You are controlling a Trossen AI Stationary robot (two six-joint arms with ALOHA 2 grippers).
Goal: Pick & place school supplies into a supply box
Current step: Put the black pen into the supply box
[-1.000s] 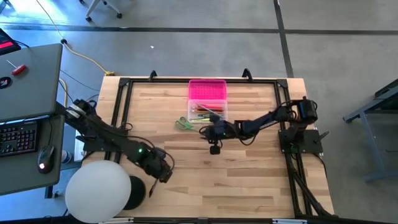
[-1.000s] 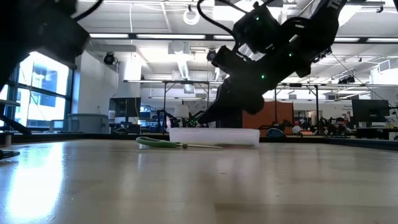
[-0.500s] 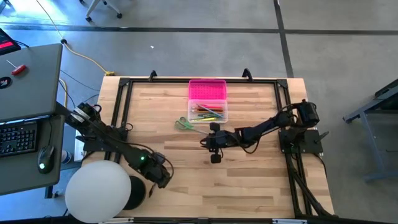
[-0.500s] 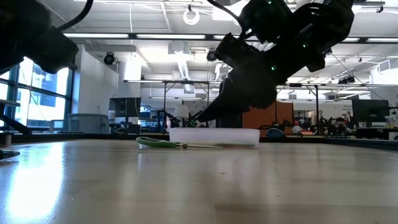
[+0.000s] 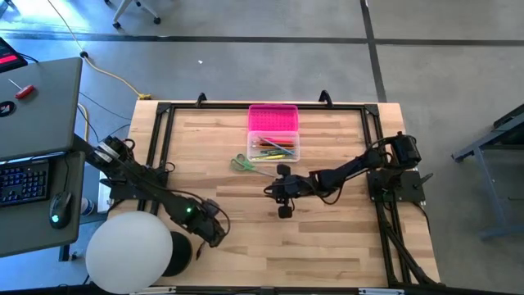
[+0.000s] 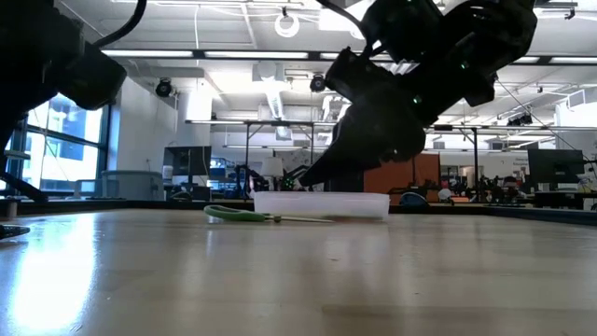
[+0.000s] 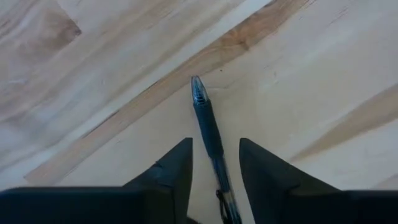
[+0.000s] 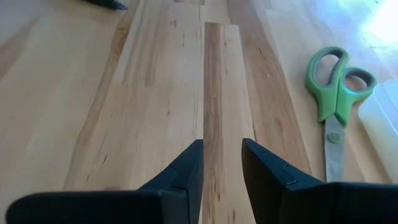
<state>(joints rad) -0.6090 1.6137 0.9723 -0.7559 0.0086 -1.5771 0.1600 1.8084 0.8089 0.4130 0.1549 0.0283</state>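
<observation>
A black pen (image 7: 208, 124) lies flat on the wood near the table's near left corner. My left gripper (image 7: 216, 149) (image 5: 214, 232) points down over it and is open, one finger on each side of the pen's barrel, with a gap on both sides. The supply box stands at the far middle, its pink lid (image 5: 273, 119) thrown back and its clear base (image 5: 275, 148) holding several pens. Green-handled scissors (image 5: 241, 163) (image 8: 336, 87) lie flat beside the base. My right gripper (image 8: 222, 155) (image 5: 270, 190) hovers open over bare wood just on the near side of the scissors.
A black frame rail (image 5: 155, 139) runs around the tabletop. A white round object (image 5: 131, 254) stands off the near left corner, close to my left arm. A grey desk with a keyboard (image 5: 24, 180) lies to the left.
My right gripper has drawn back from just on the near side of the box's clear base toward the table's near edge and swung a little. My left gripper has sunk toward the table at the near left.
</observation>
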